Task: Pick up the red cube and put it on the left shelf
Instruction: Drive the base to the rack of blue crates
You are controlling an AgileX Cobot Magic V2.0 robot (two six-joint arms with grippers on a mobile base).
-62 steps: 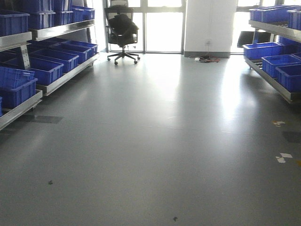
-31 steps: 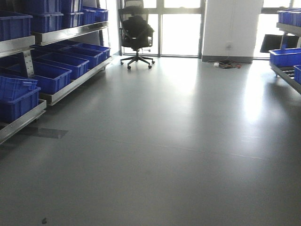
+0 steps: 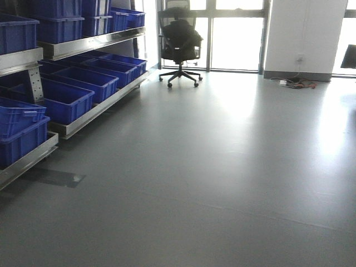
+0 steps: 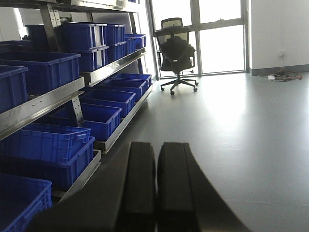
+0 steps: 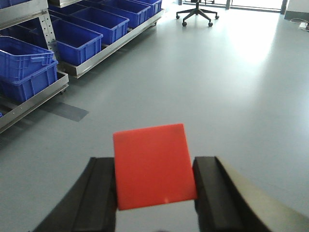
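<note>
The red cube (image 5: 153, 165) is clamped between the black fingers of my right gripper (image 5: 154, 186), held well above the grey floor. The left shelf (image 3: 67, 47), a stainless-steel rack holding large blue crates (image 3: 67, 100), runs along the left side of the front view. It also shows in the left wrist view (image 4: 43, 99) and in the right wrist view (image 5: 53, 79), ahead and to the left of the cube. My left gripper (image 4: 156, 159) is shut and empty, its two fingers pressed together, pointing along the aisle beside the rack. Neither gripper shows in the front view.
A black office chair (image 3: 179, 41) stands at the far end of the aisle before tall windows. A white wall (image 3: 303, 33) has cables (image 3: 295, 83) on the floor at its foot. A dark floor patch (image 3: 53, 177) lies beside the rack.
The view has swung left and moved forward: the left rack and chair have shifted right and grown larger. The right-hand rack has left the frame.
</note>
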